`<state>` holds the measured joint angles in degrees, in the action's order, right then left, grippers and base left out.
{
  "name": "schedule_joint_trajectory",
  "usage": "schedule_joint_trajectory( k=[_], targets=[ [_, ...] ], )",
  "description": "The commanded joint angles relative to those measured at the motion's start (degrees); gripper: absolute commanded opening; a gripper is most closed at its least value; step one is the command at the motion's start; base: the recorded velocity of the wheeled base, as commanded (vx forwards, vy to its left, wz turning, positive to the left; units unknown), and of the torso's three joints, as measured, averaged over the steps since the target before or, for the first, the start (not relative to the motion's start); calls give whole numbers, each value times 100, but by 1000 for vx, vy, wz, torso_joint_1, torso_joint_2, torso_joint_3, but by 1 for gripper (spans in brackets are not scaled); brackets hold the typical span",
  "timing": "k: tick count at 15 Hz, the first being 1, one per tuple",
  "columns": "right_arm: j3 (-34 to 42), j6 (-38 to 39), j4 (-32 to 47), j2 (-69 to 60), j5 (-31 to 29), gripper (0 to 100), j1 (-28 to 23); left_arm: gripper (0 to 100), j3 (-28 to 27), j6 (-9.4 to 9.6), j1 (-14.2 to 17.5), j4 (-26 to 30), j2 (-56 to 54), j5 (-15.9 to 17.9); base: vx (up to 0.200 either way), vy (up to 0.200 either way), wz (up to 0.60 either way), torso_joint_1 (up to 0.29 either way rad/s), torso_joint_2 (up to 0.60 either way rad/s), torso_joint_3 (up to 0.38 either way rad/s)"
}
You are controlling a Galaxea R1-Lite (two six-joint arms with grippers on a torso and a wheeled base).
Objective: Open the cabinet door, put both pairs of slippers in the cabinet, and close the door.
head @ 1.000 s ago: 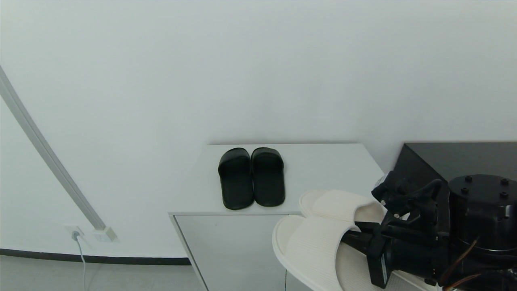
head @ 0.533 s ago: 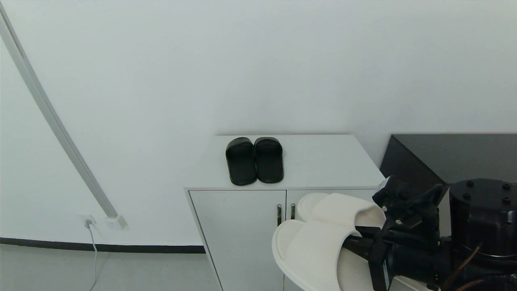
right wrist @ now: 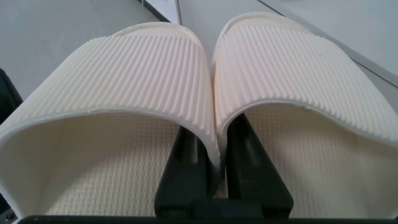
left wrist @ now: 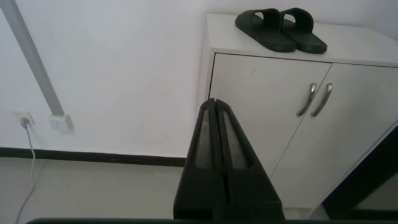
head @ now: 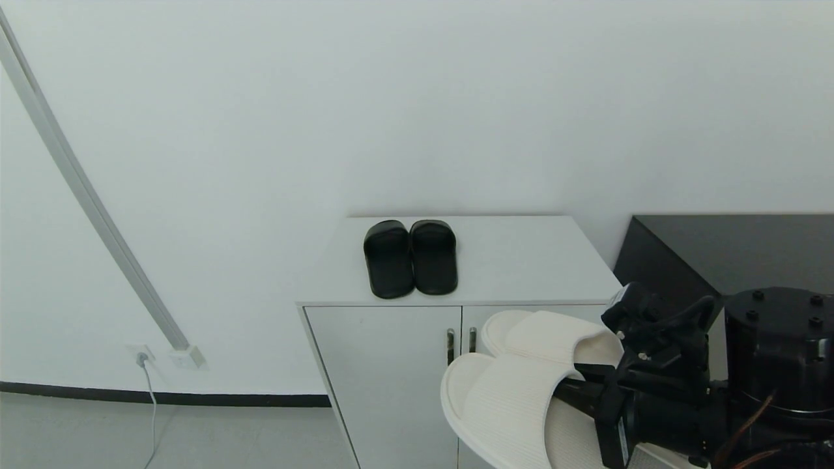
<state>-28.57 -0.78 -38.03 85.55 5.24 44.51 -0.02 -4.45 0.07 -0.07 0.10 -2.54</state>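
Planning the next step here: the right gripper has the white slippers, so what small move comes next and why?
Probably send the left gripper toward the door handles, opening it: the cabinet doors are shut, and the right gripper is busy clamping the white slippers.

The cream slippers (right wrist: 143, 81) are ribbed; the black slippers (head: 391, 260) matt, rubbery; the cabinet (head: 515, 260) smooth, its handles (left wrist: 305, 101) metal.

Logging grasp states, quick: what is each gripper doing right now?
Left gripper: shut, holding nothing.
Right gripper: shut on the white slippers, pinching their inner sides together.
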Motion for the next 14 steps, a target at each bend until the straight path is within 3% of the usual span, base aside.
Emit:
schedule_joint_trajectory(
  k=[1,6,9,10,14],
  targets=[
    [-8,16,-2,40,12,0,5,0,-6,6,1,-10,8,-10,0,0,0,0,0,0],
    [27,34,-2,49,12,0,5,0,-6,-3,1,-1,8,-19,0,0,0,-10,21,11],
    [45,34,-2,40,12,0,5,0,-6,23,1,-1,8,-1,0,0,0,-154,344,193],
    [54,34,-2,40,12,0,5,100,2,49,1,-1,8,7,0,0,0,-173,403,217],
    [80,16,-2,49,12,0,5,100,2,32,1,-1,8,-1,0,0,0,-224,530,299]
  ],
)
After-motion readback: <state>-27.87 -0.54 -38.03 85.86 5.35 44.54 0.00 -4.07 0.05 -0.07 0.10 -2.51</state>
